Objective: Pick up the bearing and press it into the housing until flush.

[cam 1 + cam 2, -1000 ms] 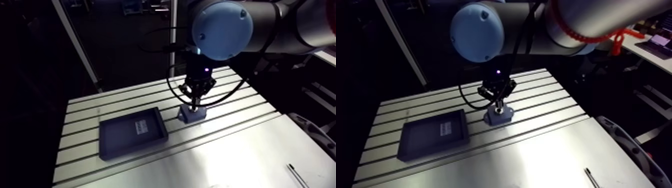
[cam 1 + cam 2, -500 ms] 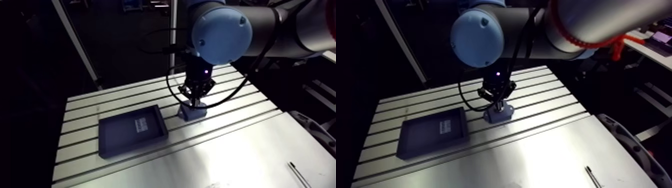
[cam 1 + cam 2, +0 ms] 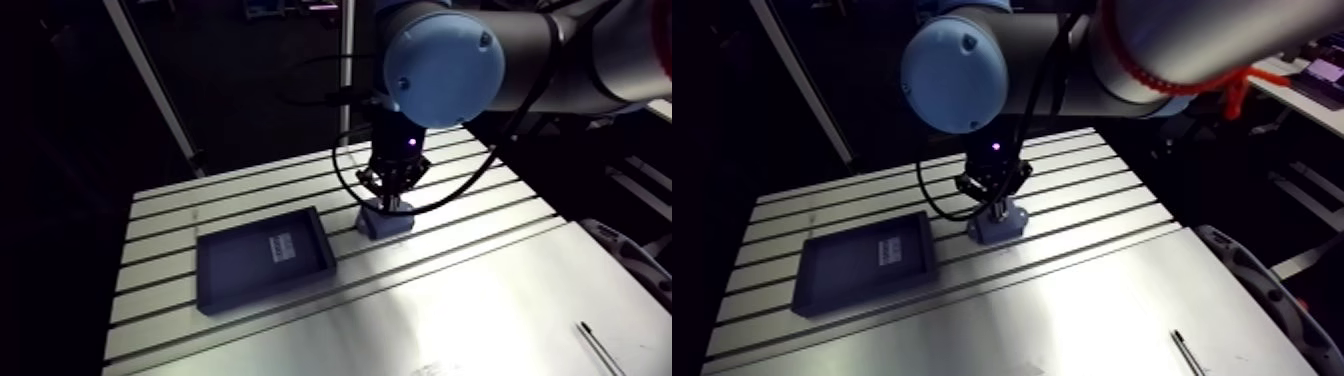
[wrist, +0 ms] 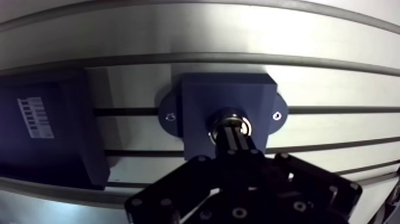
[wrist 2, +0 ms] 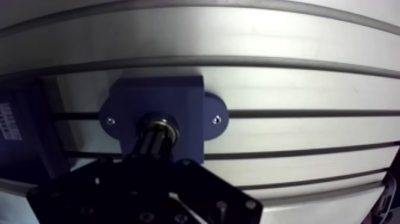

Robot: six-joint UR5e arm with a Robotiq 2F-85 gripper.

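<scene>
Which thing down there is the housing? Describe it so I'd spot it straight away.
On the slotted aluminium table, look directly under the gripper, beside the flat dark tray. The housing is the small blue block with two screw ears, chunkier and much smaller than the tray.

a slotted aluminium table [image 3: 200, 205] carries a shallow dark tray [image 3: 240, 275], rectangular with low walls, lying flat across several of the slots. a white printed label [image 3: 281, 250] sits on the tray's floor near one corner. on the near side the slots give way to a smooth bright metal sheet [image 3: 450, 310]. a thin dark rod [image 3: 598, 349] lies on that sheet, well apart from the tray.
</scene>
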